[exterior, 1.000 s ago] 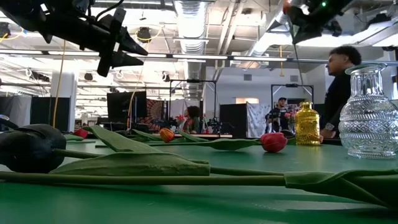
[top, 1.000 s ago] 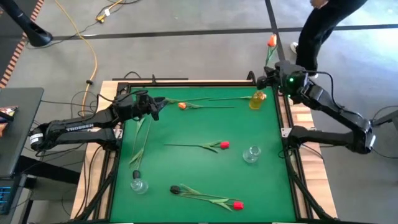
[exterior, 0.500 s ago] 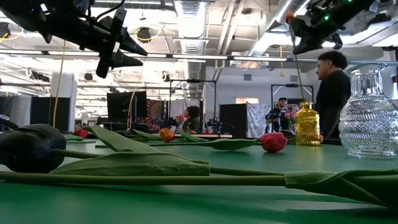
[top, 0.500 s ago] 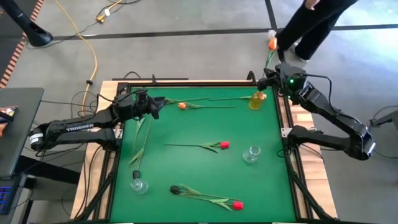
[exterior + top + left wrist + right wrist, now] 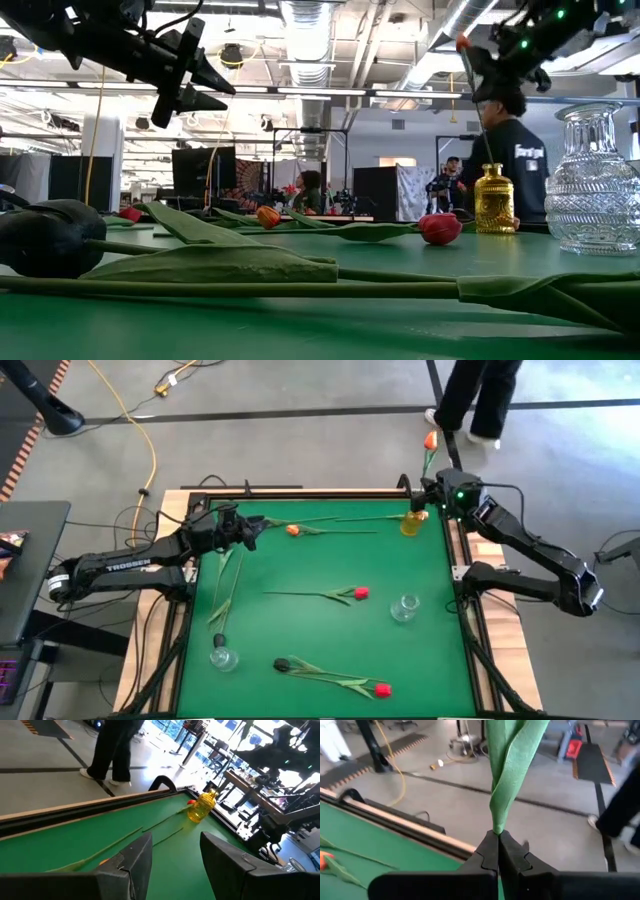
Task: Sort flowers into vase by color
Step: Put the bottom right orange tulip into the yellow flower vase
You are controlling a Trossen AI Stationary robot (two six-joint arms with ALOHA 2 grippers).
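**Orange tulip held above the yellow vase**

The right gripper (image 5: 432, 487) is raised over the far right corner of the green worktop (image 5: 300, 620), its fingers (image 5: 490, 852) pressed together on the green stem of an orange tulip (image 5: 430, 440). The stem is seen rising straight up out of the closed fingers in the right wrist view, wrapped in a leaf, and the orange head stands above the fingers, beyond the worktop's far edge in the high view. A yellow vase (image 5: 412, 521) stands just below and beside these fingers, with a small orange flower head by its base.

The left gripper (image 5: 252, 532) is held in the air over the far left part of the worktop, its fingers (image 5: 137, 857) parted with nothing between them. Ahead of those fingers, a second orange tulip (image 5: 293, 530) lies flat, its stem pointing toward the yellow vase. Below the left fingers, a long green stem (image 5: 222, 595) runs down to a clear vase (image 5: 222, 656) at the near left.

Well apart from both sets of fingers, a red tulip (image 5: 360, 593) lies at mid-worktop, another clear vase (image 5: 404, 607) stands beside it, and a dark tulip (image 5: 282, 664) and a red tulip (image 5: 382, 688) lie together near the front edge.

A person's legs (image 5: 478, 395) are seen on the floor beyond the worktop
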